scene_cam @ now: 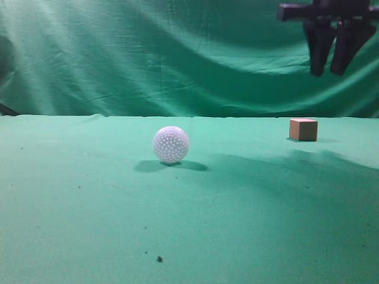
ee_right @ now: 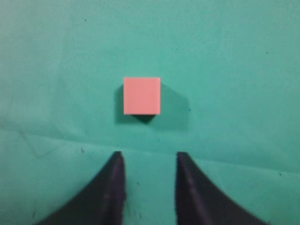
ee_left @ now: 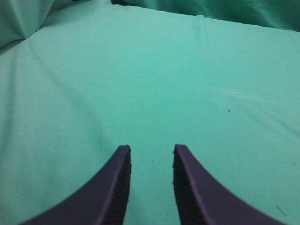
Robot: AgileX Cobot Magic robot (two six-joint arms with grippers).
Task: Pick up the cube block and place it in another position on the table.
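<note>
The cube block (scene_cam: 303, 129) is a small reddish-brown cube resting on the green table (scene_cam: 89, 207) at the far right. In the right wrist view it shows as a pink square (ee_right: 142, 95) just ahead of the fingertips. My right gripper (scene_cam: 330, 70) hangs high above the cube, open and empty; its fingers (ee_right: 149, 157) point down at the cloth. My left gripper (ee_left: 151, 150) is open and empty over bare green cloth; it does not show in the exterior view.
A pale pink-lavender ball with white dots stands on the table left of the cube, near the middle. A wrinkled green curtain (scene_cam: 148, 53) hangs behind the table. A few dark specks (scene_cam: 159, 258) lie on the cloth near the front.
</note>
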